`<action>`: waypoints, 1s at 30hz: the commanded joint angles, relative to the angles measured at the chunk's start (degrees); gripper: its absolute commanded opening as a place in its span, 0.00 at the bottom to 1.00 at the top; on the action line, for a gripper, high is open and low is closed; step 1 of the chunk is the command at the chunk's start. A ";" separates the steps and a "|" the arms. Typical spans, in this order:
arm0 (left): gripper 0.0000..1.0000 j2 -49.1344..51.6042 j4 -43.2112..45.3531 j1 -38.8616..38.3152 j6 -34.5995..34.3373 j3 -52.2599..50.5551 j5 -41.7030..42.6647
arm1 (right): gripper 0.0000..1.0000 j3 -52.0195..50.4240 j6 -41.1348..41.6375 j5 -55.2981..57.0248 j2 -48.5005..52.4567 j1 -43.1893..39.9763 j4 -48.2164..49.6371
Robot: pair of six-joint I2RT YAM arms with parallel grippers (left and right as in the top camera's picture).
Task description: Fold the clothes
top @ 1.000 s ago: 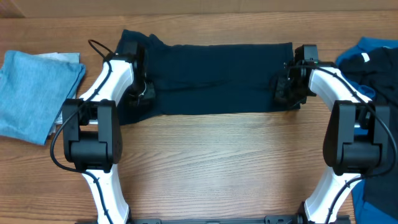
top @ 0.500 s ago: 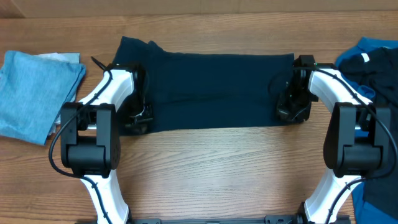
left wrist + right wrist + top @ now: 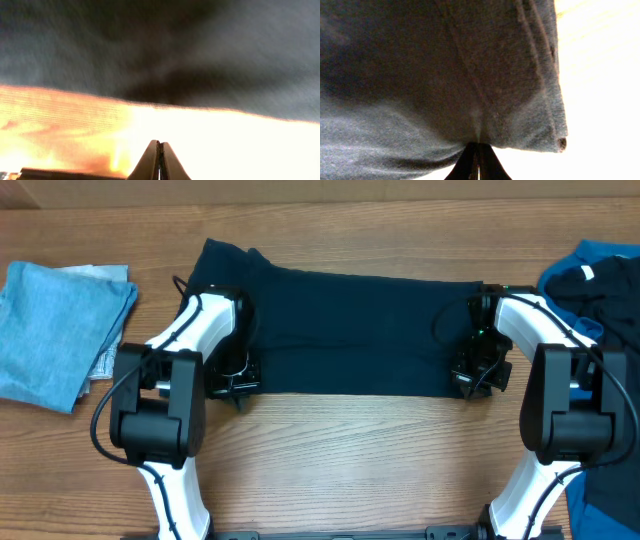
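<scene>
A wooden table with pale brown grain fills the overhead view. In both wrist views its surface glares bright, washed out by strong light.

The dark garment fills the left and centre of the frame. A seam runs diagonally down it. Its stitched hem borders the bright desk at right. At bottom centre, the right hand is closed, its fingertips pinching the gathered lower edge of the fabric.
</scene>
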 commanded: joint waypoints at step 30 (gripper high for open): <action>0.04 1.68 11.50 6.38 -6.34 -2.45 -8.22 | 0.11 14.93 -3.26 -1.25 0.24 -0.15 -5.29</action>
